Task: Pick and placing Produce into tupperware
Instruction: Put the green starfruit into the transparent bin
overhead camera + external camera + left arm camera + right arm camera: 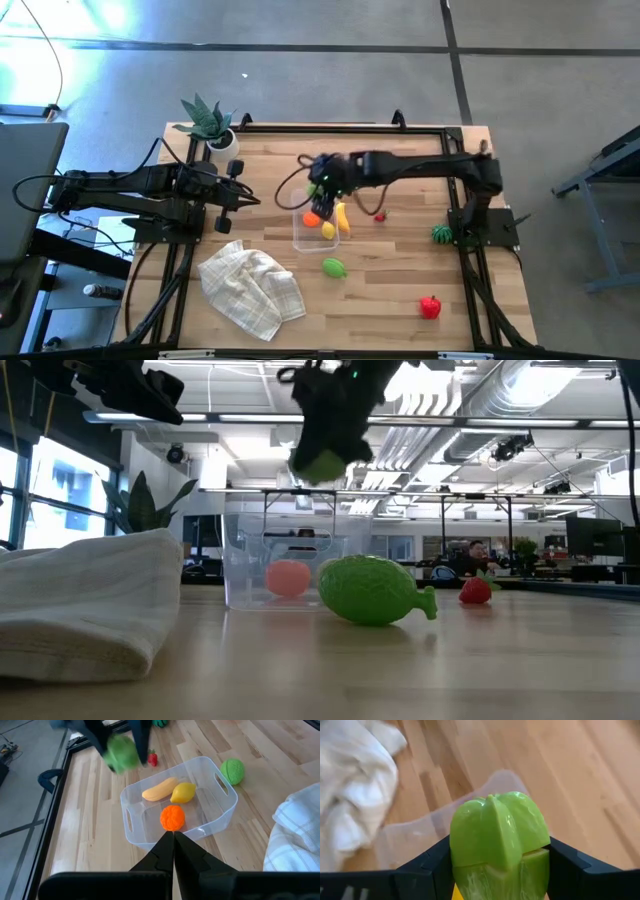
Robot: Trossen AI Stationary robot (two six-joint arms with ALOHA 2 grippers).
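My right gripper (322, 190) hangs over the far end of the clear tupperware tub (303, 236), shut on a light-green ribbed toy pepper (496, 837), which also shows in the low view (320, 463). An orange (172, 817), a banana (159, 789) and a lemon (183, 792) lie in the tub. A bumpy green fruit (334, 267) lies on the table just near of the tub. A red pepper (430, 307), a small strawberry (379, 216) and a dark green piece (441, 235) lie to the right. My left gripper (173, 838) waits shut, left of the tub. My right gripper pinches the green pepper by its two opposite sides (457, 850), one dark finger (427, 865) on each. The fingers come from above, pointing down. The pepper is lifted clear, well above the tub's rim (290, 517).
A crumpled checked cloth (250, 285) lies at the near left of the table. A potted spiky plant (210, 125) stands at the far left corner. Black rails (330, 128) frame the wooden top. Bare wood lies between the tub and the red pepper.
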